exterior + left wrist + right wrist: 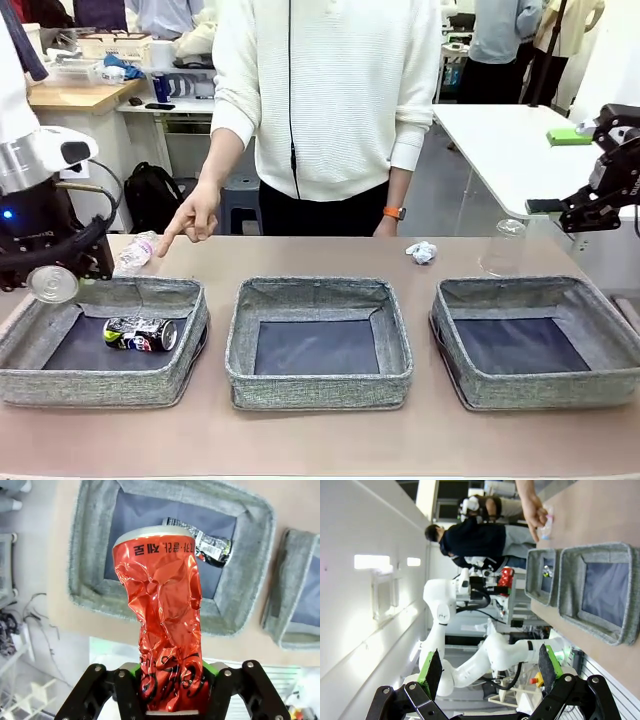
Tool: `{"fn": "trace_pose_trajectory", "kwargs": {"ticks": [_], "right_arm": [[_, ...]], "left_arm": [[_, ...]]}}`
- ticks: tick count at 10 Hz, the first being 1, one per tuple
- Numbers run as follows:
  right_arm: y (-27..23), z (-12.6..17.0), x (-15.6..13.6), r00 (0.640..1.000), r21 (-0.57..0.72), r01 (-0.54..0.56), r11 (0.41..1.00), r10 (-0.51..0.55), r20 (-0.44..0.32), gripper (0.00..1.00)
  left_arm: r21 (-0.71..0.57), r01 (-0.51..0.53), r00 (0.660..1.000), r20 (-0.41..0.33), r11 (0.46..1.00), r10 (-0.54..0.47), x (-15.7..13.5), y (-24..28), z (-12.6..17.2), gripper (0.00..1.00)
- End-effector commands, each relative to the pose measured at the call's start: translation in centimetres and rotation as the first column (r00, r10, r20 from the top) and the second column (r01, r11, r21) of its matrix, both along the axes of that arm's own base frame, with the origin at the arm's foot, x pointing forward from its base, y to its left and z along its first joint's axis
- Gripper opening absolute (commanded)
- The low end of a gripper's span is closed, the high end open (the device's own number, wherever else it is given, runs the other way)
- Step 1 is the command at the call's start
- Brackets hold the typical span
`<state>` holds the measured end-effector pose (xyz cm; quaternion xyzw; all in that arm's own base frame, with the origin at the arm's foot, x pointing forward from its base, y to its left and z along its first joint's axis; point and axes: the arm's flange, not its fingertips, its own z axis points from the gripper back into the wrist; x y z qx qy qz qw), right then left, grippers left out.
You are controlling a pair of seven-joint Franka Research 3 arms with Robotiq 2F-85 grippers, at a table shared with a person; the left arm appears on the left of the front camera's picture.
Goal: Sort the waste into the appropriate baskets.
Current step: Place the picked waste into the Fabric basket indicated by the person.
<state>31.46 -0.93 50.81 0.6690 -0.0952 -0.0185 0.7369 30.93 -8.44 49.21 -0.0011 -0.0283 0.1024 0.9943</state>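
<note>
My left gripper [70, 268] [170, 700] is shut on a crushed red can [51, 286] [167, 640], held above the far left corner of the left basket [110, 385] [240, 605]. A crushed dark printed can [140, 333] [212, 545] lies inside that basket. The middle basket [320, 388] and right basket [540, 390] hold nothing. On the table behind the baskets are a clear plastic bottle [135, 252], a crumpled paper ball [423, 251] and a clear cup [503, 250]. My right gripper [590, 205] [489, 670] hangs open at the far right, above table height, holding nothing.
A person stands at the far side, with one hand [195, 215] pointing down beside the bottle. A white table [500, 150] stands behind at the right. Bare tabletop runs in front of the baskets.
</note>
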Motion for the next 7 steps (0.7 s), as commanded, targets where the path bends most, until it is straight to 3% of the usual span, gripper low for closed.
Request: {"fn": "trace_pose_trajectory", "kwargs": {"ticks": [1, 5, 6, 7], "right_arm": [[0.2, 0.4, 0.2, 1.0, 0.027, 0.005, 1.0, -0.005, 0.005, 1.0], [0.2, 0.4, 0.2, 1.0, 0.027, 0.005, 1.0, -0.005, 0.005, 1.0], [0.2, 0.4, 0.2, 1.0, 0.027, 0.005, 1.0, -0.005, 0.005, 1.0], [0.2, 0.4, 0.2, 1.0, 0.027, 0.005, 1.0, -0.005, 0.005, 1.0]], "left_arm": [[-0.053, -0.041, 0.999, 0.008, 0.998, 0.041, 1.8, 0.2, -1.0, 0.16], [-0.068, -0.048, 0.999, -0.003, 0.997, 0.048, 2.5, 0.1, -1.4, 0.16], [-0.089, -0.058, 0.998, 0.013, 0.994, 0.059, 2.8, 0.3, -1.5, 0.73], [-0.097, -0.072, 0.997, 0.025, 0.993, 0.075, 2.9, 0.3, -1.4, 0.74]]}}
